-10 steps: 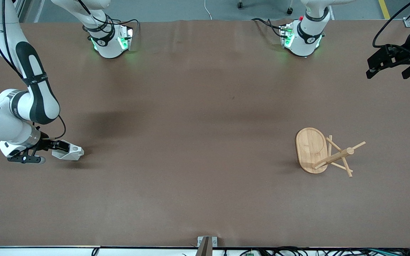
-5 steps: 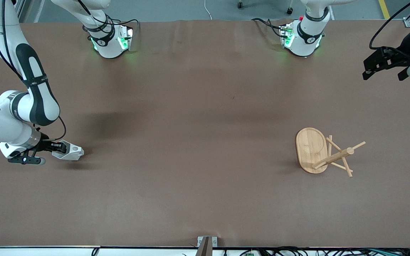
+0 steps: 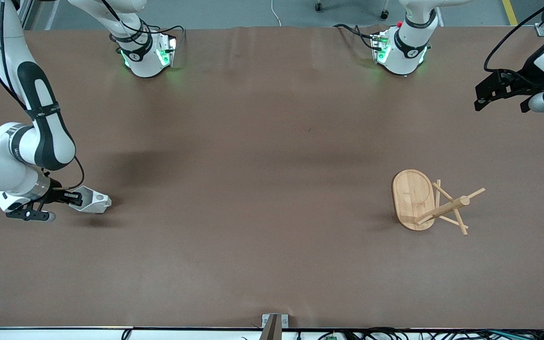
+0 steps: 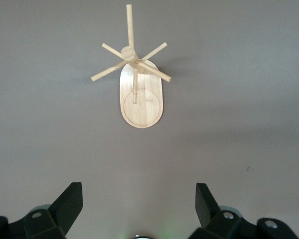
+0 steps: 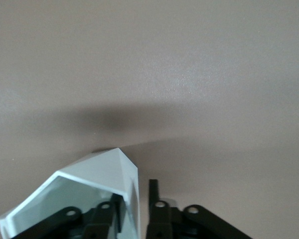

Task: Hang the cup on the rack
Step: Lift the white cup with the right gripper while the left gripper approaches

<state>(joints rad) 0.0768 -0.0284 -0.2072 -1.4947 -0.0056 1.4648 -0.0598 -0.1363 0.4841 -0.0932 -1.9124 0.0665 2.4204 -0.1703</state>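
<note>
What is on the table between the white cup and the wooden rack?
Nothing. In the front view, only bare brown table lies between the cup, at the right arm's end, and the rack, at the left arm's end.

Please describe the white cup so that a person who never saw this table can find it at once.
Look at the brown table, at the right arm's end. There the right gripper is closing on the wall of the cup, one finger inside the rim. The cup is small, white and faceted, unlike the wooden rack at the left arm's end.
</note>
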